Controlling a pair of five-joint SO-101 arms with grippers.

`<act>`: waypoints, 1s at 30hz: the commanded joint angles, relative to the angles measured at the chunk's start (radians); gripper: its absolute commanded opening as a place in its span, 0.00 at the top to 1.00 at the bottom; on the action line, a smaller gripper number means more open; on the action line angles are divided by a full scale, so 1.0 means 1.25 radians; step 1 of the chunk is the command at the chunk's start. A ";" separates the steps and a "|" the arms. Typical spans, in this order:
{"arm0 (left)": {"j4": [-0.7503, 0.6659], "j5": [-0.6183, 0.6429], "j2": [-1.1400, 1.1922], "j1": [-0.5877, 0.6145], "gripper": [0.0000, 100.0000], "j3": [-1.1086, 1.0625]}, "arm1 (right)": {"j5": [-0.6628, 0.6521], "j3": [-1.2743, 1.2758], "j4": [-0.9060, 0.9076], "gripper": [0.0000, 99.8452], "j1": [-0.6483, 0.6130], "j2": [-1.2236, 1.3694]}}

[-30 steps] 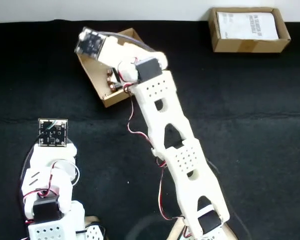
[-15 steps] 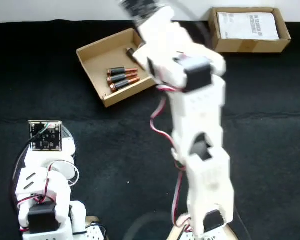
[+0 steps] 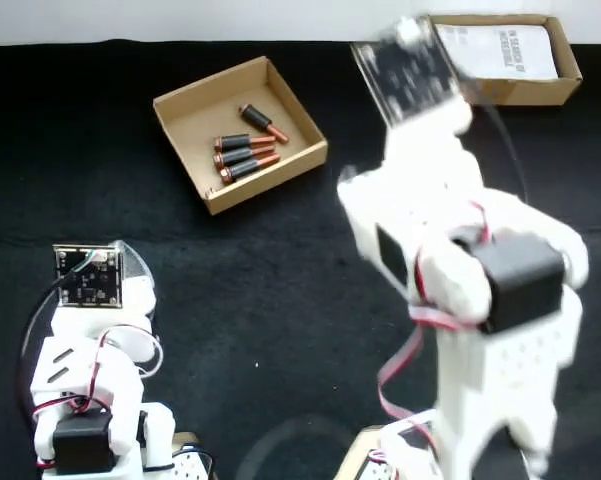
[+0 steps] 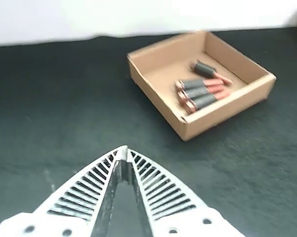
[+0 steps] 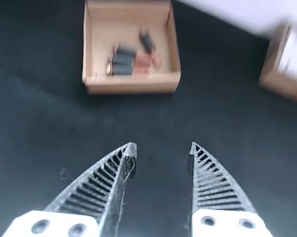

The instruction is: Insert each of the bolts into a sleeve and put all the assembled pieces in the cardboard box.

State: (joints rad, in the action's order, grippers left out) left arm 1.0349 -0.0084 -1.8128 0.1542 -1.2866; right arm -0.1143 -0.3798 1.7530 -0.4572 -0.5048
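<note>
Bright, even light fell from overhead onto the black table, which swallowed nearly every shadow. The white wall behind it glared, washed out. The cardboard box held faint shade along its inner walls. The raised right arm looked smeared.

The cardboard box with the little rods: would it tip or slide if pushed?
Probably slide: the cardboard box is low, wide and flat on the table. Its thin walls suggest it is light. The round assembled pieces inside may roll about.
</note>
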 commanded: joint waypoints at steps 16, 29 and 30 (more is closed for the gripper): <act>-0.071 0.018 -0.003 -0.123 0.99 -0.257 | 0.102 1.332 -0.530 0.84 0.014 -0.628; 0.112 0.018 -0.002 -0.073 0.99 -0.326 | 0.103 1.627 -0.514 0.84 0.087 -0.814; 0.149 0.018 -0.002 -0.073 0.99 -0.326 | 0.107 1.639 -0.499 0.84 0.090 -0.824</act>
State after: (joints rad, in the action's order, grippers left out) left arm 1.1070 0.0130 -1.8113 0.0560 -1.6778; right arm 0.0069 1.6456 1.0948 -0.3698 -1.5098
